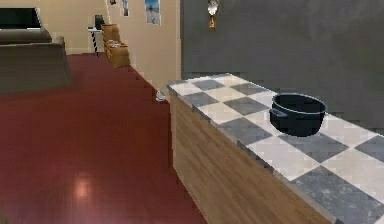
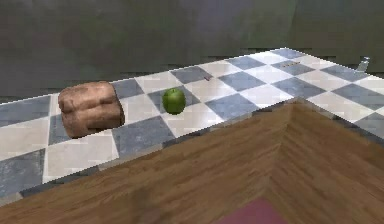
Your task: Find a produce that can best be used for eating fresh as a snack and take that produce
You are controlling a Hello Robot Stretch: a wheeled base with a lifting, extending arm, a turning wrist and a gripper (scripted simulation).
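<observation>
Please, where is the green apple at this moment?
In the arm side view, the green apple sits on the checkered countertop near the picture's middle, a little right of the brown bread loaf, apart from it.

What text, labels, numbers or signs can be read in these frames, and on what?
None can be read.
Pictures on the wall, forward view: too small to tell whether they carry any print.
Dark pot, brown loaf, green apple, checkered counter: no label or marking to be seen.
</observation>
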